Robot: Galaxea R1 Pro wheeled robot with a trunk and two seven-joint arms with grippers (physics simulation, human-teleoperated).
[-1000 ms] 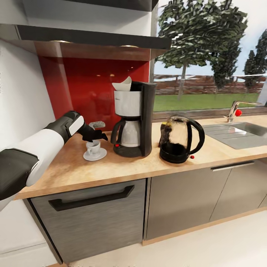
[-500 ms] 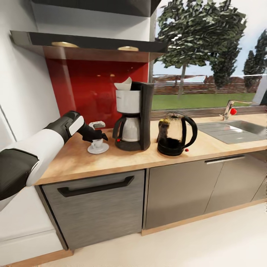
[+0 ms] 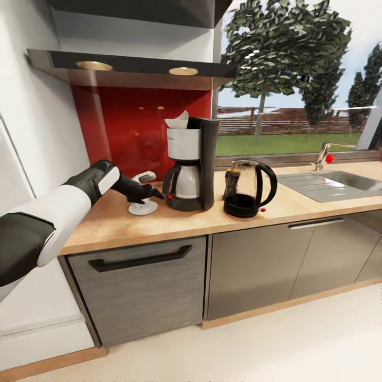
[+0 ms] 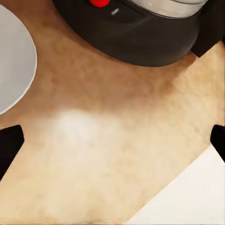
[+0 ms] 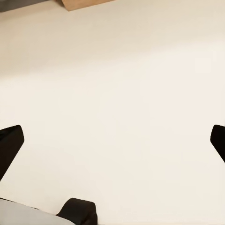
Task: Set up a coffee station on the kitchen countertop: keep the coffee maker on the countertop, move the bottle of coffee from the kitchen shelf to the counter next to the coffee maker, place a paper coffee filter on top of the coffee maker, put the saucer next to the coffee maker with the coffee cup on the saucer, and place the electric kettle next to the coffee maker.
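Nearest us, the right gripper (image 5: 112, 145) hangs over pale floor w/ its fingers (image 5: 9, 145) spread wide, nothing between them.

The left gripper (image 3: 149, 194) reaches low over the table (image 3: 159, 225), fingers (image 4: 9, 145) also spread wide and empty. In the left wrist view only bare wood lies between them. The saucer (image 4: 11, 56) sits off to one side, outside the gap and apart from either tip, and the coffee maker (image 4: 136, 33) base stands just beyond.

In the head view the saucer (image 3: 142, 208) lies on the table just left of the coffee maker (image 3: 191, 164), partly under the gripper. We can't tell whether the coffee cup is on it, since the gripper covers that spot.

Handling, as we judge it: cup and saucer are light, stiff, glazed, so slippery and chippable. We'd pinch the cup across its rim or wall, not the tiny handle, and take the saucer by its edge.

Farther back, the paper coffee filter (image 3: 178, 121) sits atop the machine. The electric kettle (image 3: 248, 190) stands just right of it. A dark shape behind the kettle is prob. the coffee bottle, but it's too unclear to be sure.
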